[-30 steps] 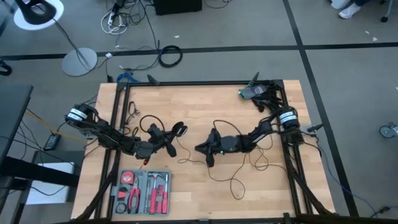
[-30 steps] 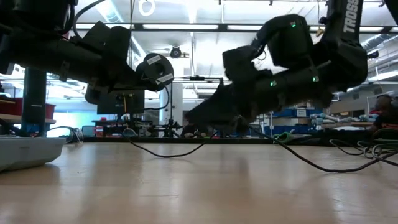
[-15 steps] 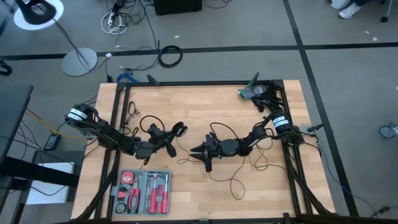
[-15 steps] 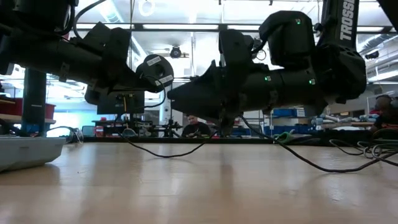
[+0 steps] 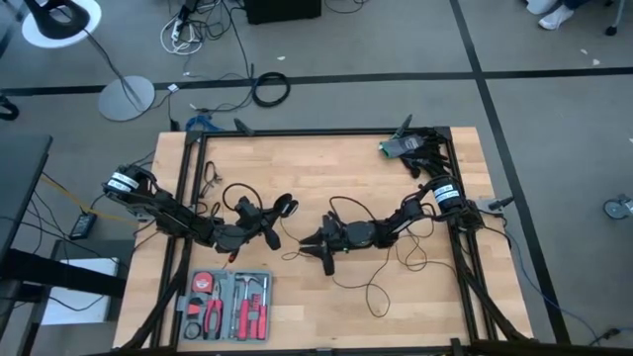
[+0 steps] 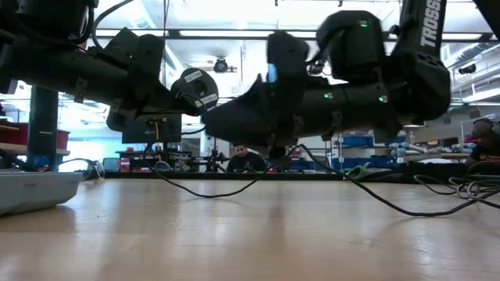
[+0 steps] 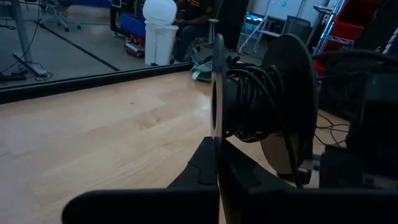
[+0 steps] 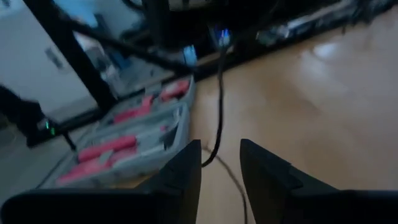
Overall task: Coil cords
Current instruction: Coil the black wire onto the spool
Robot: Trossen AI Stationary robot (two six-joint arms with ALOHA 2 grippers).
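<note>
Where the left pincer (image 5: 269, 229) closes, its tips can be seen.

The high view looks straight down on the whole table (image 5: 396, 297). The low view looks level across it, very near. Each wrist view looks forward, close; both share the table with these.

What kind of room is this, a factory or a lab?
Most likely a robotics lab or workshop: two robot arms share a framed wooden table with a tool tray, loose cables lie on the grey floor, and shelves with bins stand behind.
</note>
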